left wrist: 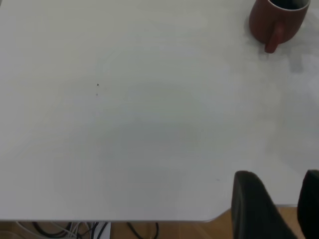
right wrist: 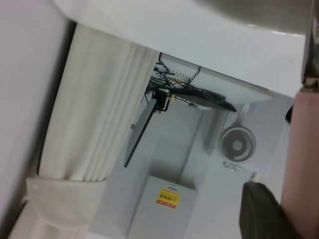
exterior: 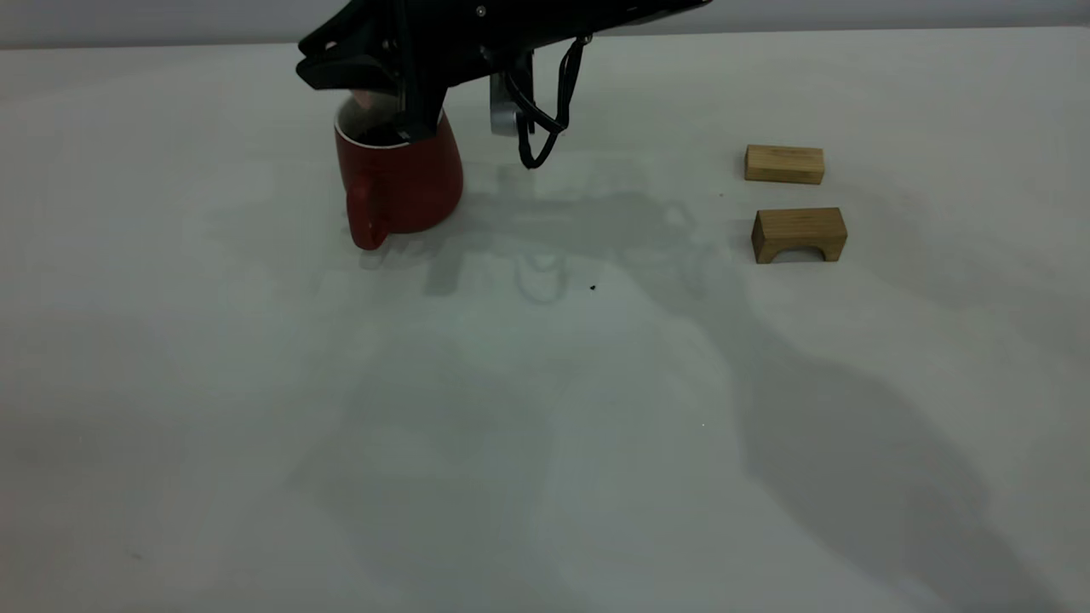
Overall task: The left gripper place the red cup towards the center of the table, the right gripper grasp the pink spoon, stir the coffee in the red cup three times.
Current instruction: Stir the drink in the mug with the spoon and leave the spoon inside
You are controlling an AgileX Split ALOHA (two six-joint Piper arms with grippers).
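While the red cup (exterior: 400,183) stands upright on the table (exterior: 545,426), toward the far edge and left of the middle, the right gripper (exterior: 387,115) is reached over its rim, fingertips held above the mouth. A pale pink handle is glimpsed at the cup's far rim under the black arm; in the right wrist view the pink spoon (right wrist: 299,164) is seen pinched beside a dark finger (right wrist: 261,211), so the right pincer is closed on the spoon. The spoon's bowl is hidden inside the cup. Coffee (left wrist: 289,5) is seen as a dark patch against the white interior. The cup's handle is turned toward the near edge. Looped black cables (exterior: 545,119) hang from the right arm just beside the cup.

The left gripper (left wrist: 279,209) is held apart from the cup, above the table's edge, fingers spread with nothing between them.

Two wooden blocks are set toward the right edge: a flat one (exterior: 784,163) farther back, an arched one (exterior: 799,234) nearer. A tiny dark speck (exterior: 593,288) is noted near the table's middle.
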